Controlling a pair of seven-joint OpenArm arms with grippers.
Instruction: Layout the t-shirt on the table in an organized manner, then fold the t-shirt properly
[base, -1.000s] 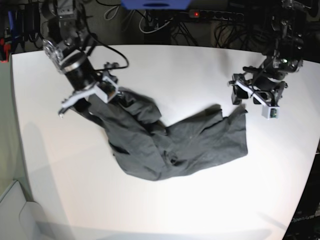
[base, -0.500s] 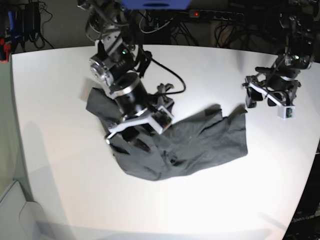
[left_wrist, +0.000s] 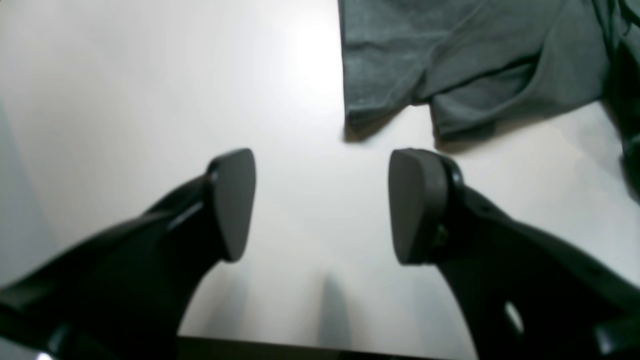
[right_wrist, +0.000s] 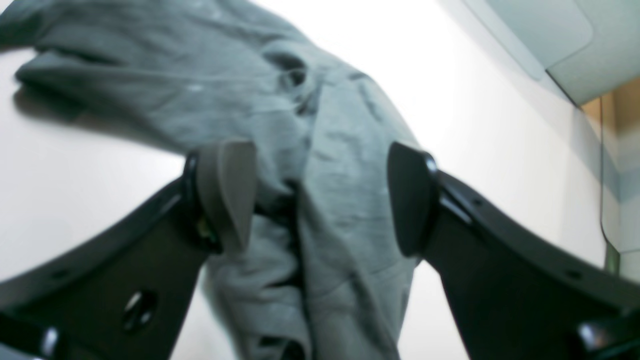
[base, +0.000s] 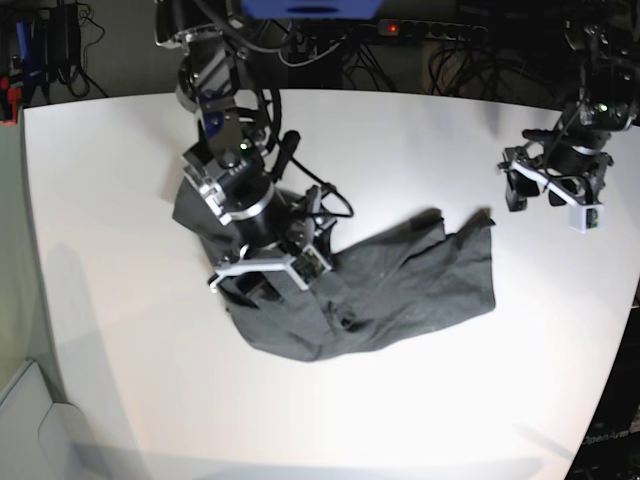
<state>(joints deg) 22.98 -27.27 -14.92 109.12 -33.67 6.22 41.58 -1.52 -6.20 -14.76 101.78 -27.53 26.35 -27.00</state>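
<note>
While the t-shirt (base: 340, 285) lies crumpled near mid-table (base: 400, 140), the right gripper (base: 262, 276) hovers over its folds, jaws apart and empty; the left gripper (base: 548, 195) waits open beside the hem. Best practice: pinch one edge layer, then spread outward.

Right wrist cam: we see the right gripper (right_wrist: 320, 200) with its jaws spread wide, nothing pinched between them. The grey t-shirt (right_wrist: 325, 165) lies rumpled underneath, running from far left through the gap toward us. The left finger (right_wrist: 227, 192) overlaps a fold; contact unclear. White table (right_wrist: 490, 130) is bare to the right, its rounded edge at far right.
</note>
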